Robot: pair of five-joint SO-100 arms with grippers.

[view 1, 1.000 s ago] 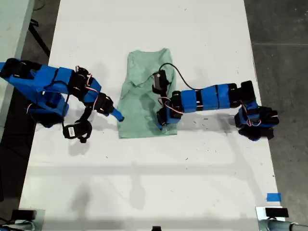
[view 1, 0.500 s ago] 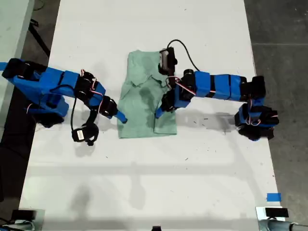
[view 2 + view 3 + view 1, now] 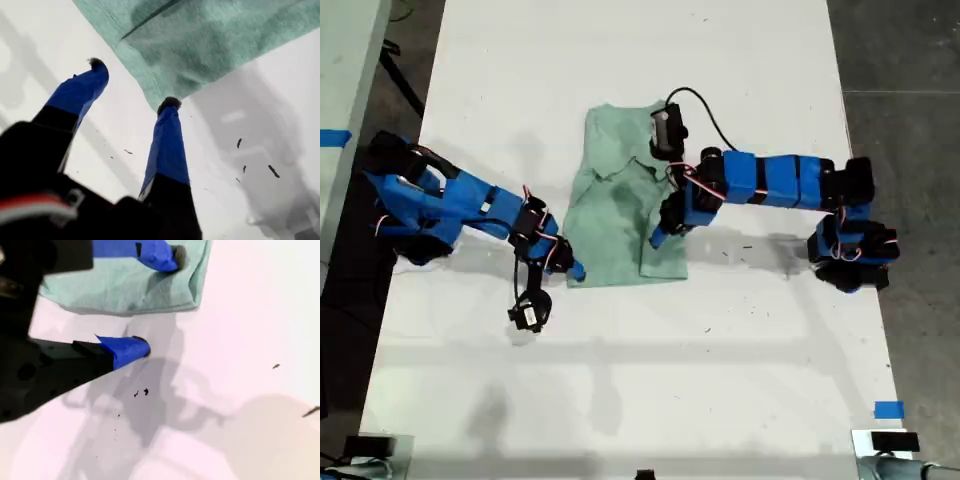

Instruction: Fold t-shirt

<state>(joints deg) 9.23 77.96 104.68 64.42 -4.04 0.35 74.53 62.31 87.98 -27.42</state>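
The pale mint t-shirt (image 3: 620,200) lies partly folded mid-counter (image 3: 740,350). My first tool (image 3: 132,82) is spread open, one tip touching its near corner. My second tool (image 3: 159,300) is spread open, straddling the shirt's edge.

You see a plain mint-green t-shirt (image 3: 618,205), unprinted, with darker shadowed creases, lying on a white table (image 3: 620,380). Both arms are bright blue with black joints. My first gripper (image 3: 132,85) beside the t-shirt has blue fingers tipped black; my second gripper (image 3: 157,302) has the same blue. A small blue tape patch (image 3: 888,409) sits far from the t-shirt.
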